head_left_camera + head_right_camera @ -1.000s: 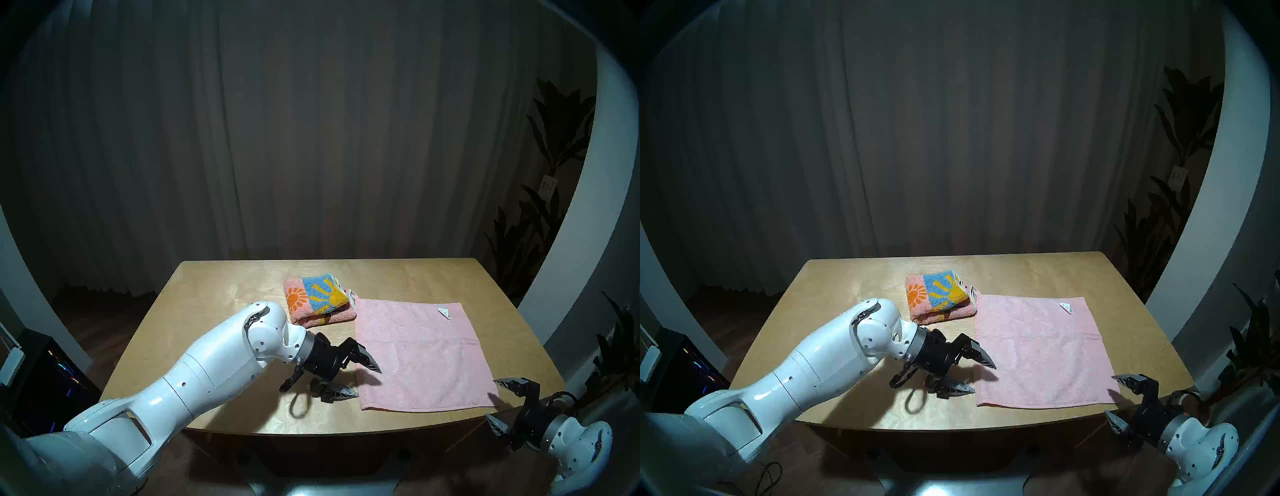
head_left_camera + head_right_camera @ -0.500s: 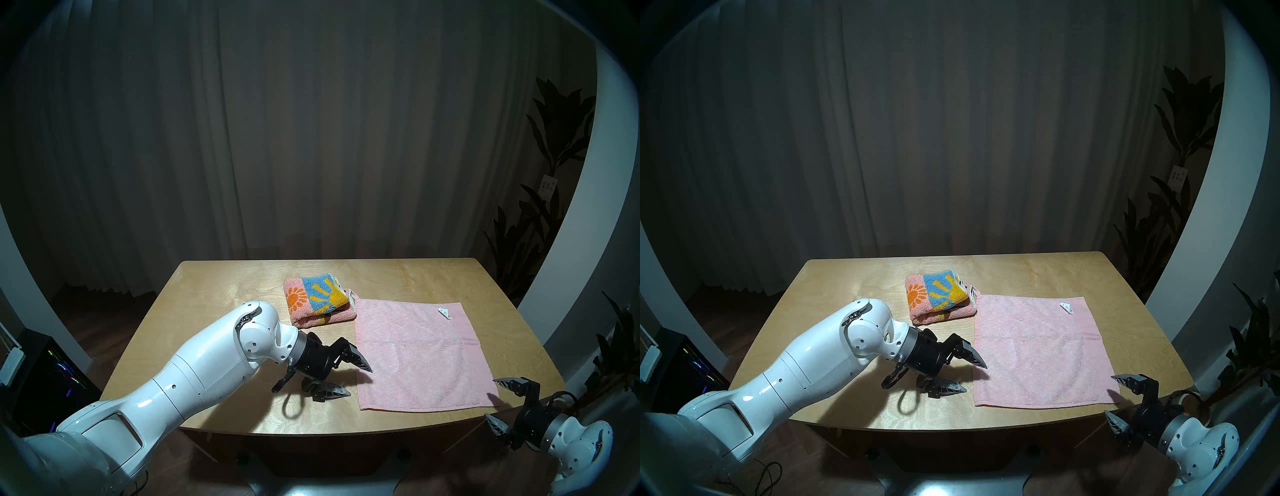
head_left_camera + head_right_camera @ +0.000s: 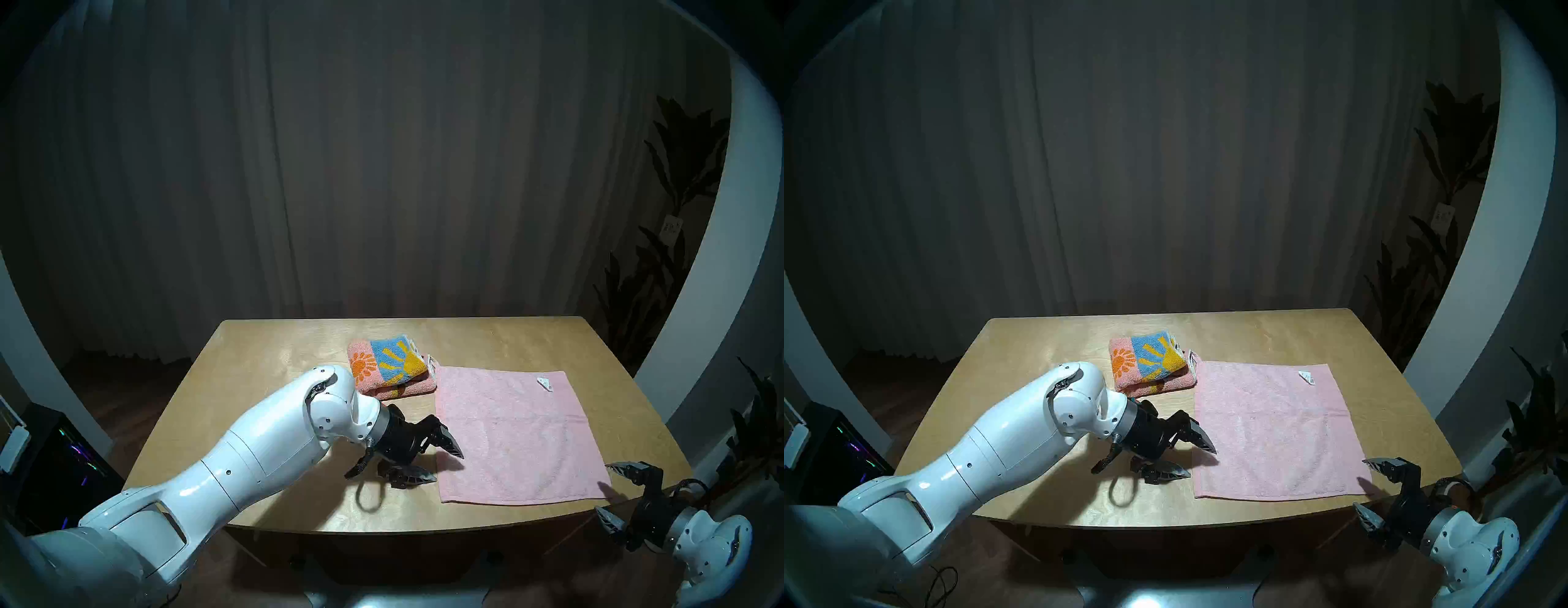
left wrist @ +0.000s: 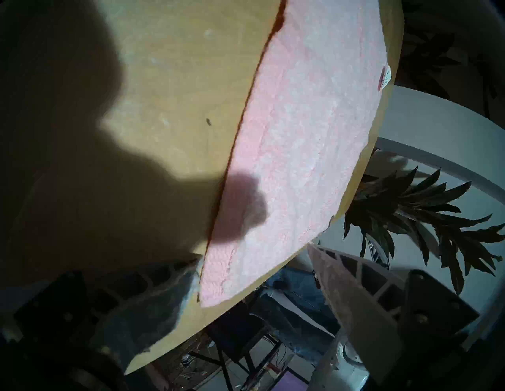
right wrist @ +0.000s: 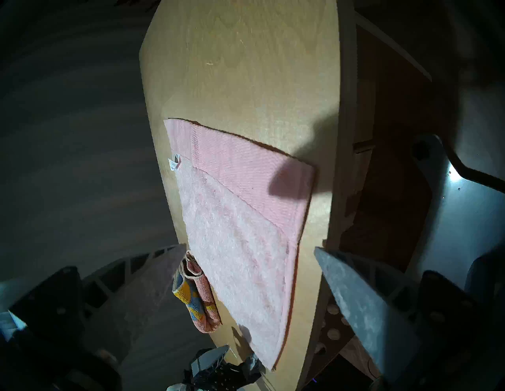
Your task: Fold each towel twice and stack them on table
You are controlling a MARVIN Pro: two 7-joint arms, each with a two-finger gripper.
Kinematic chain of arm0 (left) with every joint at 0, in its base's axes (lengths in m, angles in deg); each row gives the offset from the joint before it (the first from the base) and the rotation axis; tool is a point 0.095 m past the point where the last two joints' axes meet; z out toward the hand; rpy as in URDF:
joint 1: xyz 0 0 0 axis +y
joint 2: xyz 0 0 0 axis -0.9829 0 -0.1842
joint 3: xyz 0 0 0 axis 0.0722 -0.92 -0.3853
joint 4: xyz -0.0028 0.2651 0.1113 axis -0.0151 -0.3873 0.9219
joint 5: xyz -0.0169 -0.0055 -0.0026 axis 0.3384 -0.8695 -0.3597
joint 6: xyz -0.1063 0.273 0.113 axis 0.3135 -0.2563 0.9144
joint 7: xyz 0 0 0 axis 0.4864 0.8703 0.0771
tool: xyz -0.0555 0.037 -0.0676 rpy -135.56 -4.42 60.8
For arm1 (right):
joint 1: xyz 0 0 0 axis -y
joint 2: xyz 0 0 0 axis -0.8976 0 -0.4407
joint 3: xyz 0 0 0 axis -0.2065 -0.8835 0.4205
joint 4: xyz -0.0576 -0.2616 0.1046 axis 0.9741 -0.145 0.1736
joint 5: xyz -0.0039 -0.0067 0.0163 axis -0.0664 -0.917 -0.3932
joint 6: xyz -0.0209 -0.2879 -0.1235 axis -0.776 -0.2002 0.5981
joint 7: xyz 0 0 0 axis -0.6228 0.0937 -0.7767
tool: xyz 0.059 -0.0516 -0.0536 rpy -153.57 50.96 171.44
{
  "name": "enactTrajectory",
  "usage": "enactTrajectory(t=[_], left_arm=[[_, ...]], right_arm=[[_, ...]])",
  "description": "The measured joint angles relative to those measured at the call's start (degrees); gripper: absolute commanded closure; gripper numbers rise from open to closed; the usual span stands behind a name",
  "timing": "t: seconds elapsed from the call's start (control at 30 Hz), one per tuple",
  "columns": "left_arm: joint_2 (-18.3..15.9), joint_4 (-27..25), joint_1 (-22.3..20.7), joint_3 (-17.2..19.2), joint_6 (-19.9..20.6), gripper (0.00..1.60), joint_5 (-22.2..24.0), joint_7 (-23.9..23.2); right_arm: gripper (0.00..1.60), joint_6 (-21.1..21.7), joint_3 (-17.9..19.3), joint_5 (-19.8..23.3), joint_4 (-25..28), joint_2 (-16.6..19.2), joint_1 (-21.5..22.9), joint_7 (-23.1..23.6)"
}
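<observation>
Head stereo left. The plywood table (image 3: 263,382) carries two towels. The sunflower towel (image 3: 388,367), folded into a thick pad, lies near table centre. The pale pink towel (image 3: 515,433), spread flat, lies at its 4 o'clock, the pink one's far-left corner almost touching the other. The left gripper (image 3: 441,463), jaws apart and empty, points toward 3 o'clock at the pink towel's left edge: upper finger over the cloth border, lower finger low above bare wood just beside the near-left corner. The right gripper (image 3: 609,494), jaws spread and empty, hangs at the table's near-right edge; the pink towel's near-right corner lies at its 10 o'clock, apart.

Head stereo right. Same layout: left gripper (image 3: 1197,458) at the pink towel's (image 3: 1272,429) left edge, sunflower towel (image 3: 1149,363) at its 11 o'clock.

Left wrist. The pink towel (image 4: 300,136) runs from 12 to 6 o'clock; its near corner sits just beside the left-hand finger (image 4: 153,300), contact not resolvable. A white tag (image 4: 385,77) shows at 2 o'clock.

Right wrist. The pink towel (image 5: 240,226) fills the centre between the spread fingers; the sunflower towel (image 5: 198,303) lies at 7 o'clock.
</observation>
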Motion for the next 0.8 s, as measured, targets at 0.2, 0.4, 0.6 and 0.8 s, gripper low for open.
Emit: enactTrajectory(t=[0.2, 0.4, 0.6, 0.8], left_arm=[[0.6, 0.0, 0.0, 0.0, -0.3, 0.0, -1.0, -0.4], [0.9, 0.1, 0.1, 0.0, -0.5, 0.0, -1.7, -0.9], [0.8, -0.4, 0.4, 0.0, -1.1, 0.0, -3.4, -2.0], [0.8, 0.0, 0.1, 0.0, -1.1, 0.0, -5.1, -3.6]], right_arm=[[0.0, -0.4, -0.2, 0.2, 0.2, -0.1, 0.0, -0.4], [0.0, -0.7, -0.7, 0.2, 0.3, -0.1, 0.1, -0.9], [0.0, -0.9, -0.9, 0.3, 0.5, -0.1, 0.0, -1.4], [0.0, -0.9, -1.0, 0.4, 0.6, -0.2, -0.2, -1.5]])
